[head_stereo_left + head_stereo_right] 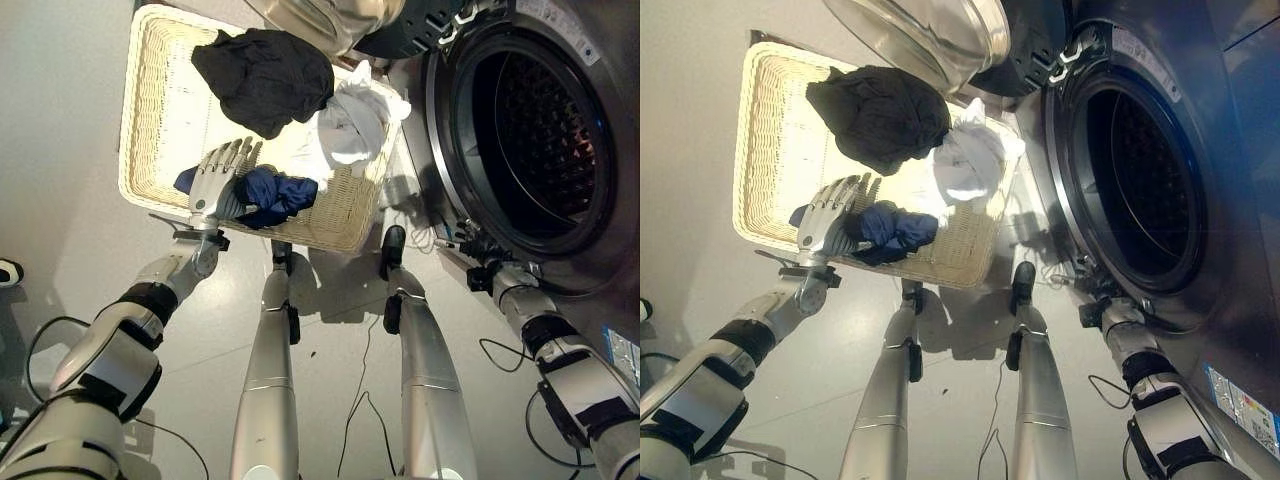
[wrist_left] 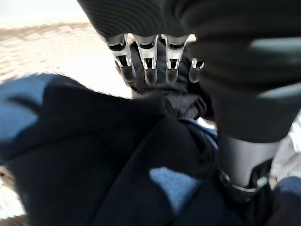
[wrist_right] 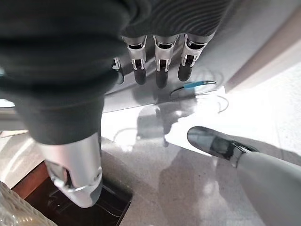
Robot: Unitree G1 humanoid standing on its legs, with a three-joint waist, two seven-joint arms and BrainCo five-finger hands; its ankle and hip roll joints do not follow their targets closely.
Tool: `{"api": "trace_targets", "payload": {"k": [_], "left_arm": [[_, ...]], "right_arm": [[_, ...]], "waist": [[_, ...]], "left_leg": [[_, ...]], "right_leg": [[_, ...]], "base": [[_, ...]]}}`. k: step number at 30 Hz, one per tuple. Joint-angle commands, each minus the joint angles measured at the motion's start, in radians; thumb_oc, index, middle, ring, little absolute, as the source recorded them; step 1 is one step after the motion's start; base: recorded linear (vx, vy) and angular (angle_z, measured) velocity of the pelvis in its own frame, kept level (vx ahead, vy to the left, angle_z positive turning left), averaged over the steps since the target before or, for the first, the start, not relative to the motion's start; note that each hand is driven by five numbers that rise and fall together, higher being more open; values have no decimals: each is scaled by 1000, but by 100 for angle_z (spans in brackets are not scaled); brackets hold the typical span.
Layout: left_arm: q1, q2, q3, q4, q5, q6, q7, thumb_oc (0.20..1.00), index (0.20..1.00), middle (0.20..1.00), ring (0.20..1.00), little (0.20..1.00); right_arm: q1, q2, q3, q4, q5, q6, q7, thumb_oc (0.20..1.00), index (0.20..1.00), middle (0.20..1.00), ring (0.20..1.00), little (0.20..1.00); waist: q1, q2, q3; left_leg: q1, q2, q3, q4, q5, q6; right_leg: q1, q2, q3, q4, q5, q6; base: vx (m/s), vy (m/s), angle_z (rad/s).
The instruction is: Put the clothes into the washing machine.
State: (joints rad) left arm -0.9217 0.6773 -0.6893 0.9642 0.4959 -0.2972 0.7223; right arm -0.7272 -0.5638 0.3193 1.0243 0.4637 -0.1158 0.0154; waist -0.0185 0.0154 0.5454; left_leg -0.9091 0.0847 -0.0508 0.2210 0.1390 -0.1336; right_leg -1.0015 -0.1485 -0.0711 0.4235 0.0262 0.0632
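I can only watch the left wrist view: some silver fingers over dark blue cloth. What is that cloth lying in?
Observer: The dark blue garment lies in a cream wicker basket on a low stand, near its front edge, with the left hand over it, fingers straight.
Operator: Is there other laundry in there?
Observer: Yes, a black garment at the far side and a white one toward the machine.
Operator: Is the washing machine ready?
Observer: Its door is swung open over the basket, and the drum looks empty from here.
Operator: And the other hand?
Observer: The right hand hangs low by the machine's front, fingers straight, holding nothing.
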Motion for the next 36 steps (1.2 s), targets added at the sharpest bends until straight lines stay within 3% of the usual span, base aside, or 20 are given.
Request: {"api": "trace_targets", "payload": {"k": [1,11,27,32,33,34,36], "left_arm": [[-16,37,25,16,-23,8,-17,1000,1000,1000,1000,1000],[-56,31,-12,80,-107,95,-182,1000,1000,1000,1000,1000],[-52,-15,-17,190,-179,299,-487,1000,1000,1000,1000,1000],[-67,-24,-48,220,-176,320,-596,1000,1000,1000,1000,1000],[-68,-24,-50,221,-177,320,-601,743,743,743,743,743],[-71,-29,-59,227,-174,315,-629,200,200,200,200,200],[-78,-32,-71,232,-185,310,-645,200,200,200,200,200]], "right_arm": [[39,-48,27,-38,40,-28,7,1000,1000,1000,1000,1000],[8,-52,49,-36,53,-38,0,1000,1000,1000,1000,1000],[-45,-41,67,-11,59,-31,-14,1000,1000,1000,1000,1000],[-61,-38,70,5,58,-34,-10,1000,1000,1000,1000,1000],[-62,-38,70,5,58,-34,-10,1000,1000,1000,1000,1000],[-69,-36,71,9,57,-31,-11,1000,1000,1000,1000,1000],[-77,-35,75,14,60,-32,-10,1000,1000,1000,1000,1000]], "waist": [[-2,-29,-25],[-10,-29,-25],[-13,-36,-25],[-17,-37,-25],[-17,-36,-25],[-18,-36,-25],[-19,-37,-25]], "left_leg": [[-62,-32,-19,171,-82,40],[-99,-37,-20,178,-79,35],[-105,-38,-23,151,-64,37],[-100,-39,-22,145,-62,37],[-99,-39,-21,144,-62,38],[-97,-38,-19,143,-62,39],[-96,-37,-18,142,-62,40]], "right_leg": [[-3,12,6,-48,96,69],[-39,20,6,-39,95,67],[-45,29,-1,-55,102,67],[-40,32,-1,-64,107,69],[-40,32,0,-64,108,69],[-39,33,1,-64,108,69],[-38,33,0,-67,110,70]], "base": [[12,30,-2],[0,0,0],[0,0,0],[0,0,0],[0,0,0],[0,0,0],[0,0,0]]}}
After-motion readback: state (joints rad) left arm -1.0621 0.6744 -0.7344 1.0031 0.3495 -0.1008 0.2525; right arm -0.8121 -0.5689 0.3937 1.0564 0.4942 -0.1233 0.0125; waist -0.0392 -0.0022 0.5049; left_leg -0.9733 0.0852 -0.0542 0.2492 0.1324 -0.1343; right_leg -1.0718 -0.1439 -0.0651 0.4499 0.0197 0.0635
